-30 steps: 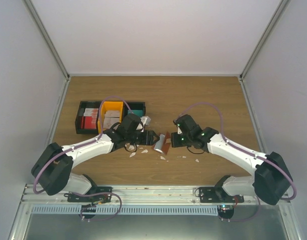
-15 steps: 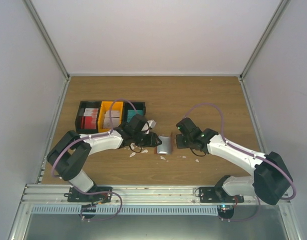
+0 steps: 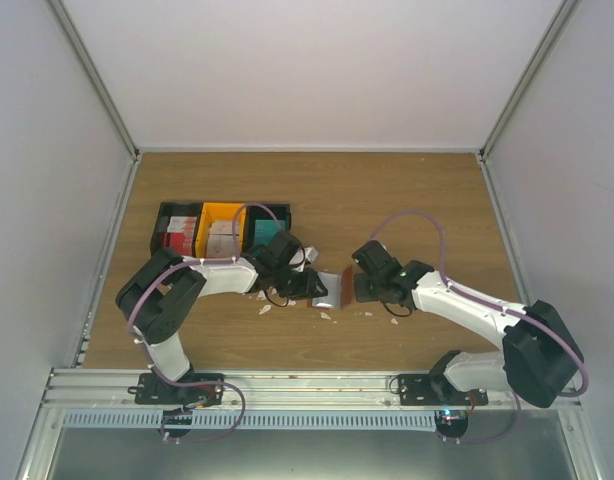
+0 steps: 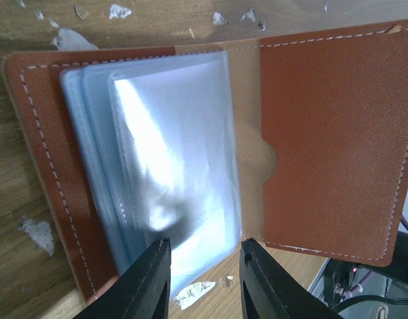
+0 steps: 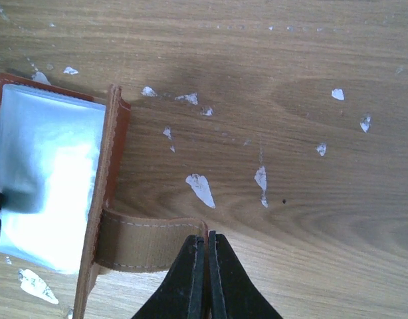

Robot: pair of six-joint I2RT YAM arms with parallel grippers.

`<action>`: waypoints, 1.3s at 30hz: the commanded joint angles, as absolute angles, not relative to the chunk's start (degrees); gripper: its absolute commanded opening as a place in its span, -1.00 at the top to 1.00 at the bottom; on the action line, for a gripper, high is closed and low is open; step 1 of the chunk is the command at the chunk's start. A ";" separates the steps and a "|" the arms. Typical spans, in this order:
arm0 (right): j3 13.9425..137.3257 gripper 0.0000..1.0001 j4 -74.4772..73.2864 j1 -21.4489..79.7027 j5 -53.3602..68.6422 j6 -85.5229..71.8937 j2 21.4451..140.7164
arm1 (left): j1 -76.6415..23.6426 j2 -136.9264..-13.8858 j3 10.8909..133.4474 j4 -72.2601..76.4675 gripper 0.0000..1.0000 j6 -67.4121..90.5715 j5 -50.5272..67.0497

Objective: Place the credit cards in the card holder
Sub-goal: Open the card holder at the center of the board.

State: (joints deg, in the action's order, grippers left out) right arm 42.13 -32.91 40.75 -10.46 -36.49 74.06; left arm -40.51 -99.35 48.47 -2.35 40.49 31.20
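Observation:
The card holder [image 3: 332, 288], a reddish-brown leather wallet, lies partly open on the table between my two grippers. In the left wrist view the card holder [image 4: 330, 133] shows clear plastic sleeves [image 4: 171, 153] on one half and a leather pocket on the other. My left gripper [image 4: 205, 244] is open, its fingers straddling the near edge of the sleeves. My right gripper [image 5: 206, 236] is shut on the end of the holder's tan strap [image 5: 144, 242]. The credit cards sit in the bins at the back left: red ones [image 3: 173, 243], pale ones [image 3: 223, 238] and teal ones [image 3: 264, 233].
A black bin tray [image 3: 159, 240] with an orange compartment [image 3: 227, 212] stands behind the left arm. Small white scraps [image 5: 201, 189] are scattered on the wood around the wallet. Grey walls close in the table on three sides.
The left gripper has reached right to the wallet and its jaws have narrowed. The wallet, askew a second ago, now lies partly open with its leather half raised. The right gripper keeps its hold.

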 commanded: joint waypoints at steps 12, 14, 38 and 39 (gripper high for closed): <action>39.82 0.99 -31.72 40.26 -15.13 -38.57 76.83 | -40.87 -99.94 50.89 -3.82 0.13 40.30 29.80; 39.65 0.99 -31.54 40.25 -15.30 -38.58 77.11 | -40.87 -99.53 50.95 -4.65 0.08 40.15 28.86; 36.77 0.99 -26.62 40.25 -12.91 -37.99 78.53 | -41.21 -98.25 49.73 -8.64 -0.10 41.47 25.53; 36.60 0.99 -26.41 40.25 -12.70 -37.99 78.61 | -41.22 -97.94 49.40 -8.76 -0.10 41.66 25.41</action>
State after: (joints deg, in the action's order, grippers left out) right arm 37.60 -28.56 40.75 -12.93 -37.95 78.54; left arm -40.84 -99.59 50.57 -6.39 40.75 27.77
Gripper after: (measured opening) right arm 0.025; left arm 0.550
